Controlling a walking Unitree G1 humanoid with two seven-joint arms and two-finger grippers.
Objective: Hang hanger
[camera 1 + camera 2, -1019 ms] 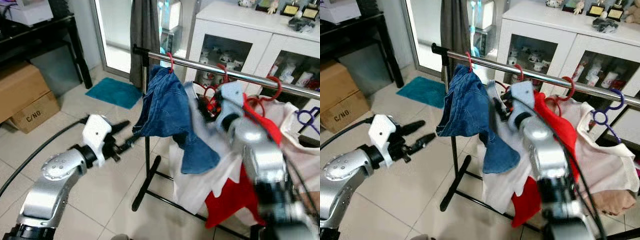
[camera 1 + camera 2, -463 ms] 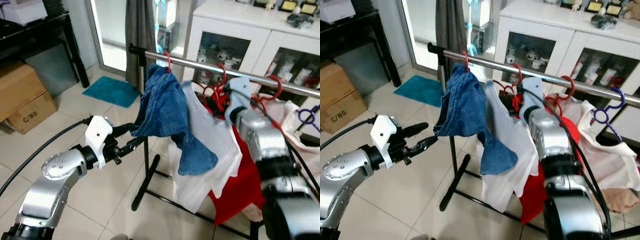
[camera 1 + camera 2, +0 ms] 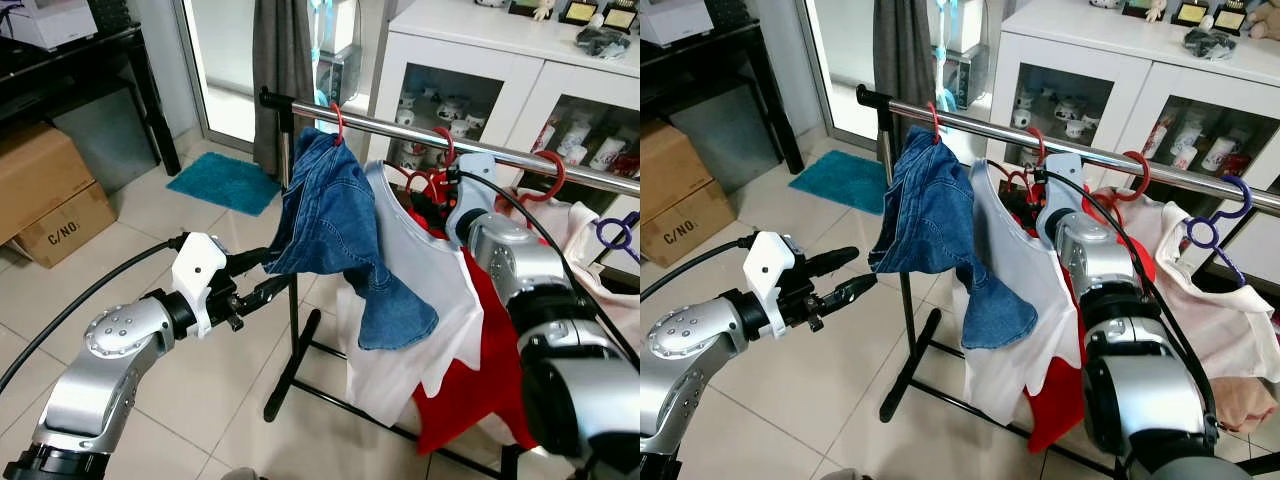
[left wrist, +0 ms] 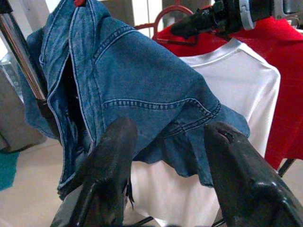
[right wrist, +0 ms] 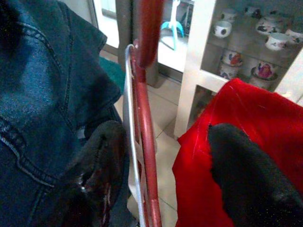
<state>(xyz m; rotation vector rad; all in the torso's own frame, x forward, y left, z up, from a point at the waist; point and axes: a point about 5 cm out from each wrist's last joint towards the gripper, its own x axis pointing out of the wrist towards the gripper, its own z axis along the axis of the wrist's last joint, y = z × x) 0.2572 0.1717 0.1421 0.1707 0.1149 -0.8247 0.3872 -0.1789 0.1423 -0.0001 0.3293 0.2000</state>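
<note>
**Hanger seated on the rail, both claws spread**

Tiled floor, a white glass-fronted cabinet (image 3: pixel 480 90) and a cardboard box (image 3: pixel 50 195) frame the clothes rail (image 3: pixel 400 128) in the left eye view. A denim garment (image 3: pixel 335 235) hangs nearest the rail's end, then a white shirt (image 3: pixel 425 300) on a red hanger (image 3: pixel 440 150) whose hook sits over the bar, then a red garment (image 3: pixel 490 370). The right gripper (image 3: pixel 432 195) is up at the hanger's neck, apparently to steady it; the left gripper (image 3: pixel 258 275) waits low beside the denim, clear of the rail.

Seen from the right eye, the layout matches, with a purple hanger (image 3: pixel 1215 225) further along.

From the left wrist, two black fingers (image 4: pixel 109 165) stand apart with nothing between them, aimed at the denim.

From the right wrist, the fingers (image 5: pixel 239 165) stand spread, the hanger's red stem passing between them untouched, so I judge the hang essentially done.
</note>
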